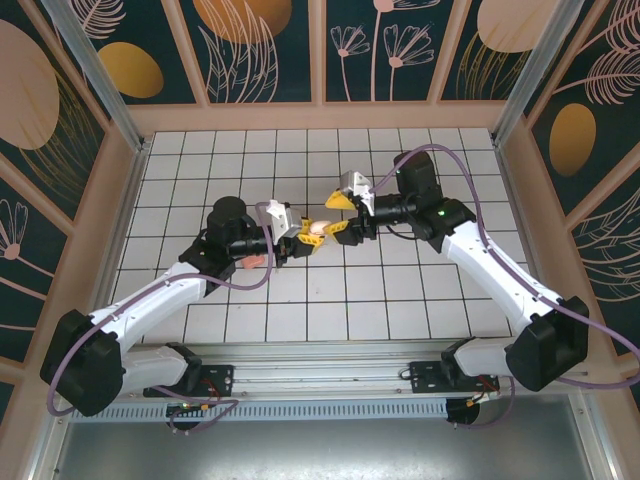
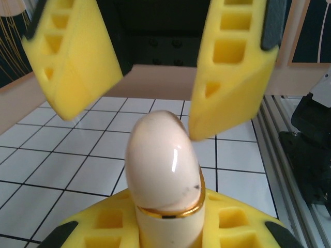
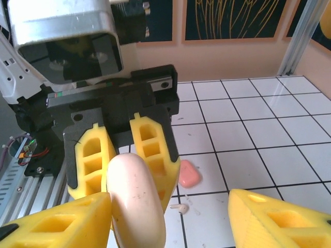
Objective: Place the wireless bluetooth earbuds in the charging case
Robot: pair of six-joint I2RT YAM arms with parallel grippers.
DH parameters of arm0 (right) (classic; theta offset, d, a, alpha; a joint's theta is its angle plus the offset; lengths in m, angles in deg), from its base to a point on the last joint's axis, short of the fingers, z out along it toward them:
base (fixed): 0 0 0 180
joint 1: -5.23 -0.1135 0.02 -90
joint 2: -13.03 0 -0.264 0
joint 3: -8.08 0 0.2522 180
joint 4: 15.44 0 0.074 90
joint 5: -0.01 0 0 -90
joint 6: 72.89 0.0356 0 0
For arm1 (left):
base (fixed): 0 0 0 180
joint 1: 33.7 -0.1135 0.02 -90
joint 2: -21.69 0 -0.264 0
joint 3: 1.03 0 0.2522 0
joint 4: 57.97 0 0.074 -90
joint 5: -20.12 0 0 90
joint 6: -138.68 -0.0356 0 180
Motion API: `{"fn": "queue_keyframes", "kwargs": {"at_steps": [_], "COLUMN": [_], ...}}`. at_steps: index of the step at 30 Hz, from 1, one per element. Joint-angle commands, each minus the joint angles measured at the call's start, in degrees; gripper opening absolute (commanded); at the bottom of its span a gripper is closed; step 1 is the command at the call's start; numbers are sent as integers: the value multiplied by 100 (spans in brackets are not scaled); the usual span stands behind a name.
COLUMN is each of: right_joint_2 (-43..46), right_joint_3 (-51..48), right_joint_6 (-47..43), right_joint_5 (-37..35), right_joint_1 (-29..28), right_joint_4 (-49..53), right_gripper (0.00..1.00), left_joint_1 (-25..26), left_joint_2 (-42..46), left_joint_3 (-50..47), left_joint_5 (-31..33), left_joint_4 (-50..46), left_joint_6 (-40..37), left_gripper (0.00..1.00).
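Enclosure of dark floral wall panels (image 1: pixel 250 40) in pale frames, closing three sides of a white tiled table (image 1: pixel 400 300) with dark grout lines; an aluminium rail (image 1: pixel 330 380) runs along the near edge. The left arm (image 1: pixel 150 300) and right arm (image 1: pixel 490 265) reach inward and meet nose to nose above the middle of the table, each trailing a purple cable (image 1: pixel 470 190). The left gripper (image 1: pixel 303 238) has its yellow fingers clamped on the lower part of the cream egg-shaped charging case, which is ringed by a gold band (image 2: pixel 170 211) and points its rounded end at the other arm. The right gripper (image 1: pixel 335 215) faces it with fingers spread well apart, one on each side of the egg's rounded end and holding nothing; whether a pad touches the egg cannot be told. Another object, salmon pink and rounded, lies on the tiles below the left gripper; from above it is partly screened by that arm and its cable. One earbud (image 3: pixel 181 208), tiny and pale, lies on the tile just beside the salmon pink object, on the side nearer the right wrist camera and apart from the case
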Motion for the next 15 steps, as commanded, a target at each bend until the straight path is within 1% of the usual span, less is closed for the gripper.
{"fn": "queue_keyframes", "kwargs": {"at_steps": [1, 11, 15], "right_joint_2": [-87, -99, -121], "right_joint_3": [100, 26, 8], "right_joint_6": [198, 279, 384], "right_joint_5": [-252, -266, -524], "right_joint_1": [104, 114, 113], "right_joint_4": [-442, -482, -502], "right_gripper": [60, 60, 60], "left_joint_1": [62, 61, 64], "left_joint_2": [92, 118, 118], "left_joint_3": [151, 132, 88], "left_joint_5": [-361, -368, -375], "left_joint_4": [14, 101, 250], "left_joint_6": [-151, -121, -43], "left_gripper": [10, 10, 10]}}
